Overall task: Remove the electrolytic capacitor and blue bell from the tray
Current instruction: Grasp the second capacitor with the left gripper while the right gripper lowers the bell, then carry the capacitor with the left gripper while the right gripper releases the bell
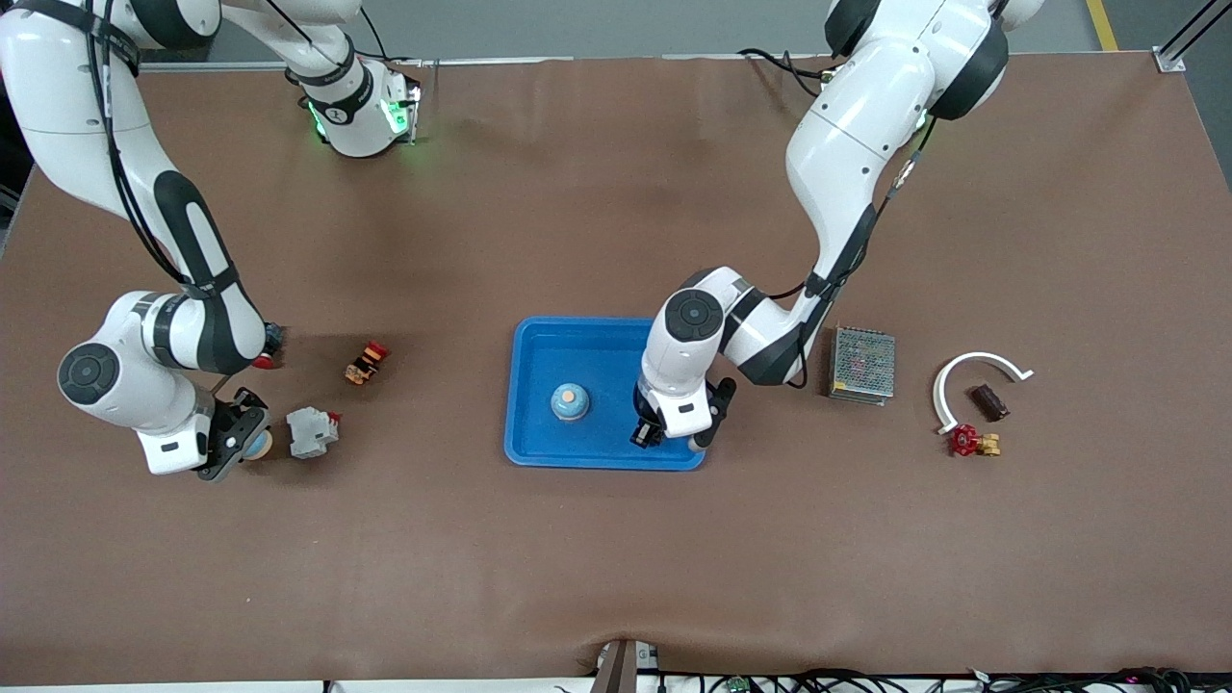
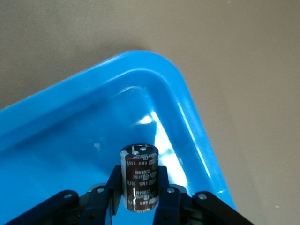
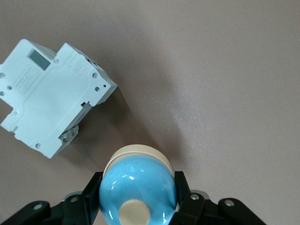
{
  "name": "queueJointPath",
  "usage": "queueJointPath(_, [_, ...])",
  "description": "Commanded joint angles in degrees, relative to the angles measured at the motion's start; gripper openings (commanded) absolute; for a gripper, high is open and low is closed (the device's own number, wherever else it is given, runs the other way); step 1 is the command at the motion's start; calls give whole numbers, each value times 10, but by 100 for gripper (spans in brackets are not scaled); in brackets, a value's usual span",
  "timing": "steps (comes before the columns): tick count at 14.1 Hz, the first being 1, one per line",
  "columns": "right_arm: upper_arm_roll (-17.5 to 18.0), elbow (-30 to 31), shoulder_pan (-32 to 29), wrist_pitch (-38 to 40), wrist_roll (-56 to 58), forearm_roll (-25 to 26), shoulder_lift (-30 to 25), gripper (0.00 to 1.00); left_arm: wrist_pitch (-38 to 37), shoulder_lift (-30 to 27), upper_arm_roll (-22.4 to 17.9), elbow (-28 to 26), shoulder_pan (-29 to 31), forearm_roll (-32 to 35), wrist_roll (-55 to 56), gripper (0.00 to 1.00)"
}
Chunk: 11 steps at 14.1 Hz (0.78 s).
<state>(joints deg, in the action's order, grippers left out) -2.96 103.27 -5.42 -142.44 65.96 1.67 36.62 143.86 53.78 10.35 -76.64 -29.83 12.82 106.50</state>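
A blue tray (image 1: 539,332) lies mid-table, and a blue bell (image 1: 570,402) with a tan button sits in it. My left gripper (image 1: 664,433) hangs over the tray's corner (image 2: 140,58) toward the left arm's end. It is shut on a dark brown capacitor (image 2: 139,178) held upright between its fingers (image 2: 164,180). My right gripper (image 1: 241,443) is low at the right arm's end of the table, shut on a second blue bell (image 1: 258,445). In the right wrist view that bell (image 3: 137,192) fills the jaws.
A white circuit breaker (image 1: 313,431) lies right beside the held bell, and shows as the white breaker (image 3: 51,103) in the right wrist view. An orange-red part (image 1: 367,362) lies farther off. A mesh power supply (image 1: 862,364), white arc (image 1: 972,364), brown block (image 1: 988,401) and red valve (image 1: 972,442) lie toward the left arm's end.
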Motion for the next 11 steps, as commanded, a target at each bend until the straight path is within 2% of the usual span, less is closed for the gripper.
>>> queueJointPath(1, [13,4,-16,-16,8,0,4,35,-45,-33,-9,0,-2,-2,-4,0])
queueJointPath(3, [13,4,-15,-21,8,0,7,35,-117,-67,-9,0,0,-2,-43,0])
queueJointPath(5, [14,4,-16,-27,8,0,9,35,-177,-104,-6,0,5,-9,-129,0])
queueJointPath(8, [14,4,-16,-30,8,-1,14,37,-227,-147,-5,-4,33,-7,-181,0])
queueJointPath(9, [14,3,-16,-29,8,-5,14,47,-259,-162,-4,-7,40,-7,-216,0])
queueJointPath(10, [14,0,-14,-28,5,-8,14,63,-303,-179,-5,-9,43,-6,-260,0])
queueJointPath(11, [14,-3,-15,-25,0,-8,14,100,-340,-198,-6,-10,55,-8,-306,0])
